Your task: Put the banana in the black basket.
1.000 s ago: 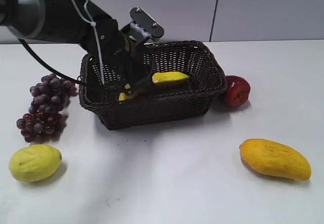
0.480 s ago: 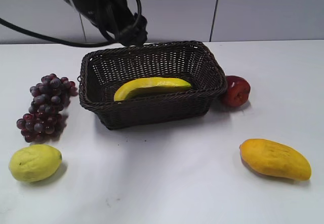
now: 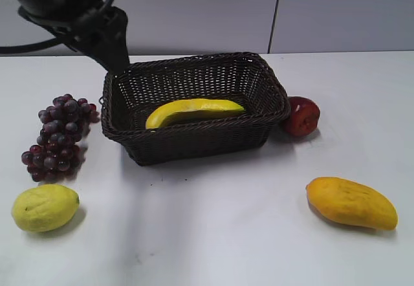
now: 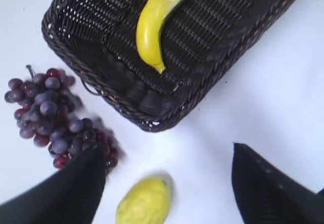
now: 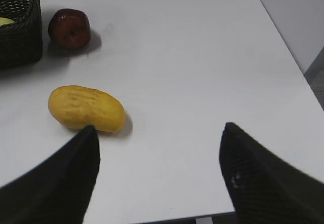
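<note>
The banana [image 3: 194, 110] lies inside the black basket [image 3: 272, 85], curved and free of any gripper; it also shows in the left wrist view [image 4: 154, 24] on the basket [image 4: 101, 77] floor. My left gripper [image 4: 167, 155] is open and empty, high above the table's left side, clear of the basket. In the exterior view only the left arm [image 3: 90, 27] shows, at the upper left of the picture. My right gripper [image 5: 158, 135] is open and empty above bare table, right of the mango.
Purple grapes [image 3: 59, 134] and a lemon [image 3: 44, 207] lie left of the basket. A red apple [image 3: 301, 116] touches the basket's right side. A mango [image 3: 351, 202] lies front right. The table's right edge shows in the right wrist view [image 5: 283, 36].
My left gripper let go of the banana in the basket, rose out of it and moved away to the left. The banana now lies settled in the basket.
</note>
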